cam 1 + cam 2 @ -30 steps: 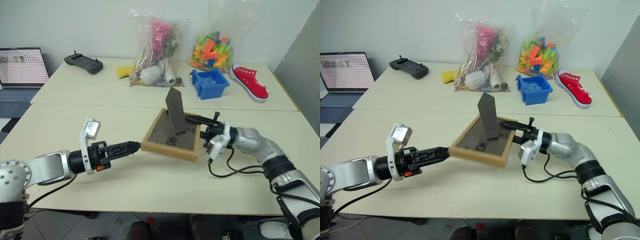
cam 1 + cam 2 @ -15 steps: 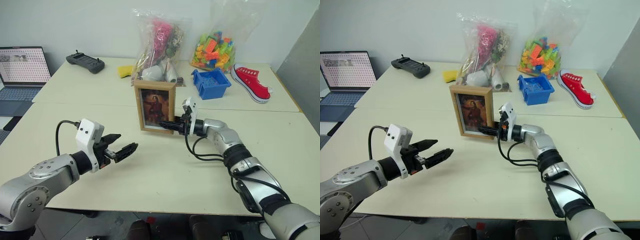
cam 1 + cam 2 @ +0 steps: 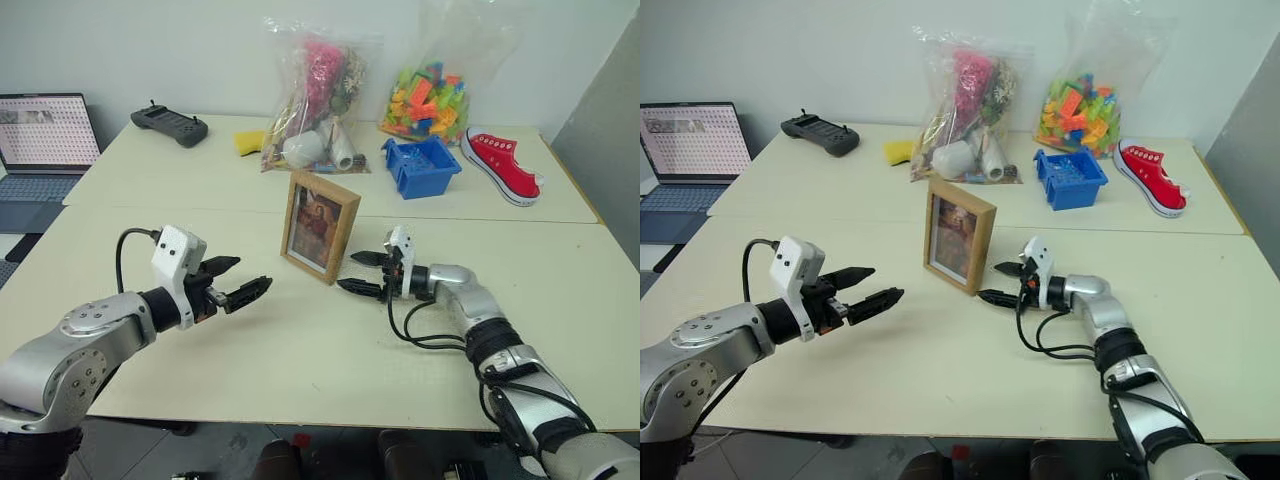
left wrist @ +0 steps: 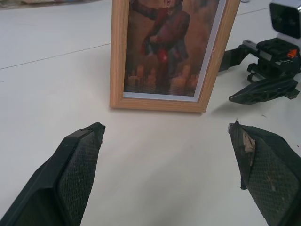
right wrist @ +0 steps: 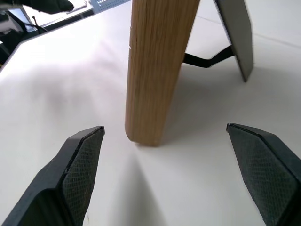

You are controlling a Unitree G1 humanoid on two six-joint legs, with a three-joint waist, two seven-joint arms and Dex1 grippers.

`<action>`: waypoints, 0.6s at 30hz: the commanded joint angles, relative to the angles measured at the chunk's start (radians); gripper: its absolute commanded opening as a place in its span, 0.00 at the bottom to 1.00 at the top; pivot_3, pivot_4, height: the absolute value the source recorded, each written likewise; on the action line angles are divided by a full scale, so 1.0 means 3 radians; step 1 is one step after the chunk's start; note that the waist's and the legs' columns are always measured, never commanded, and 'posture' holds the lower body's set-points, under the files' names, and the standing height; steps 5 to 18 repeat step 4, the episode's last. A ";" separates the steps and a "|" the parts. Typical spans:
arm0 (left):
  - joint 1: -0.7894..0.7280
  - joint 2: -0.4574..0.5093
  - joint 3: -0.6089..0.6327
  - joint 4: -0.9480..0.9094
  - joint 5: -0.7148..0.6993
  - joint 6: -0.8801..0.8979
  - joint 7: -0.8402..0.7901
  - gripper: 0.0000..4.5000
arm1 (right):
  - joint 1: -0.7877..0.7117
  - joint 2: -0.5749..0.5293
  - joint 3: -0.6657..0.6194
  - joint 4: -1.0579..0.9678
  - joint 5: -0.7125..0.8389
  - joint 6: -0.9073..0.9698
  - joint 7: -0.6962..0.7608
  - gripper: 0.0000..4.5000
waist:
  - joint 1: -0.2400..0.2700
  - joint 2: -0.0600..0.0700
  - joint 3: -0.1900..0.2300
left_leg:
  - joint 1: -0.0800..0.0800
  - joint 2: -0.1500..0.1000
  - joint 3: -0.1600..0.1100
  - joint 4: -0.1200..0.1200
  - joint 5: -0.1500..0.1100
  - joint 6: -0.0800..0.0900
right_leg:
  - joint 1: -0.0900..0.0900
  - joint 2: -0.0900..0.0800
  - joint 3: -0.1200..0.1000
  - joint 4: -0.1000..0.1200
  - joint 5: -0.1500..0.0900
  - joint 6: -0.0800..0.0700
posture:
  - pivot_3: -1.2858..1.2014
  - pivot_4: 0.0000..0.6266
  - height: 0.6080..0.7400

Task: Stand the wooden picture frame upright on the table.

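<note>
Left arm reaches in from the near left, forearm about level, left gripper [image 3: 238, 281] pointing right and slightly far toward the frame [image 3: 320, 228]. Right arm comes in from the near right, elbow bent, forearm lying low over the table [image 3: 300, 370], right gripper [image 3: 362, 273] pointing left at the frame's right edge.

Counts: one frame, two grippers, one laptop [image 3: 45, 135] at far left, one black controller [image 3: 167, 124], two clear bags (one of mixed items [image 3: 312, 95], one of coloured blocks [image 3: 430, 92]), one blue bin [image 3: 420, 166], one red shoe [image 3: 498, 164], one yellow item [image 3: 247, 143] beside the mixed bag.

Left gripper: fingers [image 4: 77, 174] spread wide, holding nothing, well short of the frame, with bare table between. Right gripper: fingers [image 5: 80, 172] also spread wide, holding nothing; tips sit just beside the frame's right edge, apart from it, one finger on the near side and one on the far side of that edge.

Frame stands upright on the near table section, about centre, between the two grippers, just near of the seam [image 3: 150, 209]. Picture face is turned toward the near left; the right wrist view shows its wood side edge and the fold-out stand [image 5: 233, 33] propped out behind, foot on the table.
</note>
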State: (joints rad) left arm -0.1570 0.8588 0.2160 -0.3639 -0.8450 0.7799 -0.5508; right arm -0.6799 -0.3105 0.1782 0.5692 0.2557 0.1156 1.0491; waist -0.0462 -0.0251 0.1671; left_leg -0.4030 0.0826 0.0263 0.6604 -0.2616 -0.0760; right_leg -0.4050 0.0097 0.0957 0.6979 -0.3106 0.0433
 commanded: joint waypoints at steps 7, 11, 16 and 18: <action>-0.0579 0.0396 -0.0042 0.0596 0.0184 0.0010 -0.0703 1.00 | 0.0400 -0.0880 -0.0421 -0.1884 0.0411 0.1082 0.0007 0.98 | 0.0035 0.0000 0.0002 | -0.0001 -0.0001 0.0002 0.0001 0.0000 0.0000 | -0.0002 0.0000 0.0002 0.0000 0.0000 0.0000 | 0.52 0.24 1.00; -0.0579 0.0396 -0.0042 0.0596 0.0184 0.0010 -0.0703 1.00 | 0.0400 -0.0880 -0.0421 -0.1884 0.0411 0.1082 0.0007 0.98 | 0.0035 0.0000 0.0002 | -0.0001 -0.0001 0.0002 0.0001 0.0000 0.0000 | -0.0002 0.0000 0.0002 0.0000 0.0000 0.0000 | 0.52 0.24 1.00; -0.0579 0.0396 -0.0042 0.0596 0.0184 0.0010 -0.0703 1.00 | 0.0400 -0.0880 -0.0421 -0.1884 0.0411 0.1082 0.0007 0.98 | 0.0035 0.0000 0.0002 | -0.0001 -0.0001 0.0002 0.0001 0.0000 0.0000 | -0.0002 0.0000 0.0002 0.0000 0.0000 0.0000 | 0.52 0.24 1.00; -0.0579 0.0396 -0.0042 0.0596 0.0184 0.0010 -0.0703 1.00 | 0.0400 -0.0880 -0.0421 -0.1884 0.0411 0.1082 0.0007 0.98 | 0.0035 0.0000 0.0002 | -0.0001 -0.0001 0.0002 0.0001 0.0000 0.0000 | -0.0002 0.0000 0.0002 0.0000 0.0000 0.0000 | 0.52 0.24 1.00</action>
